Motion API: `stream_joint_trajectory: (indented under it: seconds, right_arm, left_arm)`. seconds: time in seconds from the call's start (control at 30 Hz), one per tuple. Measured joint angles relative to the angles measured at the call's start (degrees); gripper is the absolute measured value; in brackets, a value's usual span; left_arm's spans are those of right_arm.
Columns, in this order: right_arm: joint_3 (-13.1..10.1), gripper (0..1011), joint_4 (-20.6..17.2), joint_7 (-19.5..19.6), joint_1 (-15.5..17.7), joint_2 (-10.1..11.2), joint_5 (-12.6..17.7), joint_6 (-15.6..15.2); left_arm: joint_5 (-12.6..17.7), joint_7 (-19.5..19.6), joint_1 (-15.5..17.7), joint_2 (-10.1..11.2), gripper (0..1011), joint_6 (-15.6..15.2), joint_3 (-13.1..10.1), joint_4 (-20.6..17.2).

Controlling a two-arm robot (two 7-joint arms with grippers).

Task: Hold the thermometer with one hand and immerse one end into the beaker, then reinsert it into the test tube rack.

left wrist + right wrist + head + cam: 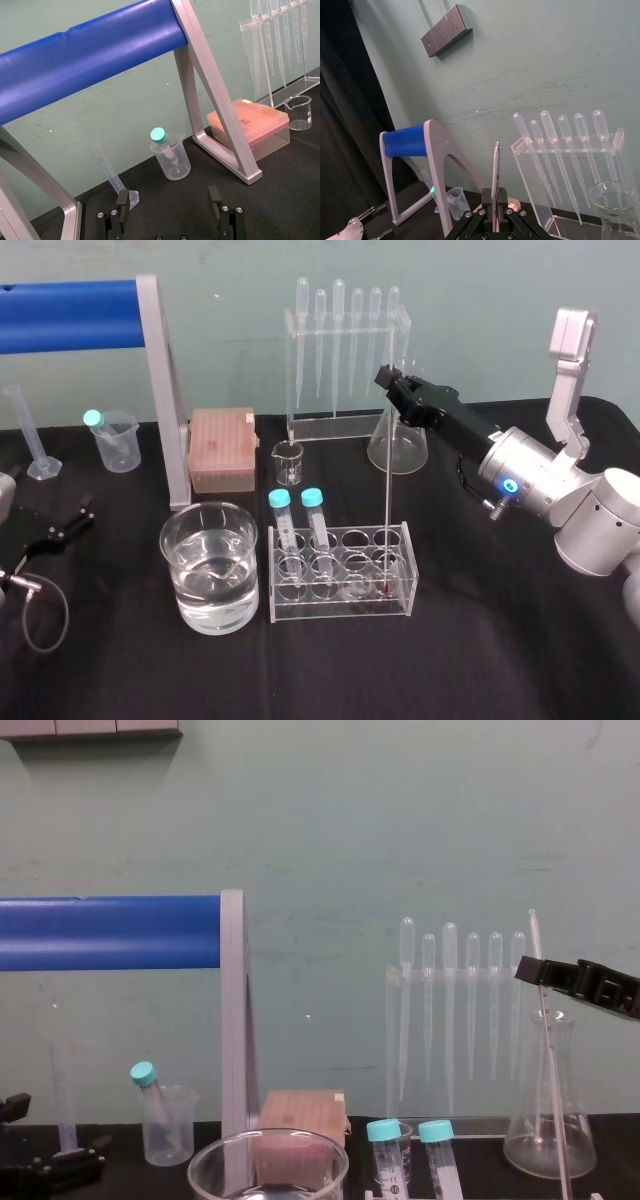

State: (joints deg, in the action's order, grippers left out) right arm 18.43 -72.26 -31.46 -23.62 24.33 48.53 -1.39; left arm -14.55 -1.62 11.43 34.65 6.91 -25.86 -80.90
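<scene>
Apparently the dip is still coming, not already done.

Head view: the thermometer (387, 490) is standing upright in the rack (340, 606), red tip in the near right hole. The right claw (391, 381) is pinching its top. The water-filled beaker (210, 616) is waiting just left of the rack.

Left wrist view: the left claw (167, 210) is sitting parked, fingers apart, empty.

Right wrist and chest views: the right claw's fingers are clamping the rod.
</scene>
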Motion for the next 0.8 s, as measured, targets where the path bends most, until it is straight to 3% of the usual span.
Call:
stream_joint_trajectory:
  seconds: [0.23,0.8]
  right_arm:
    - [-0.03,58,0.00,-0.25,0.00,-0.01,0.31,0.18]
    - [-1.84,57,-4.12,-4.26,0.40,0.97,7.41,1.37]
  left_arm:
    - [0.00,0.00,0.00,0.00,1008,0.00,0.00,0.00]
    - [0.00,0.00,0.00,0.00,1008,0.00,0.00,0.00]
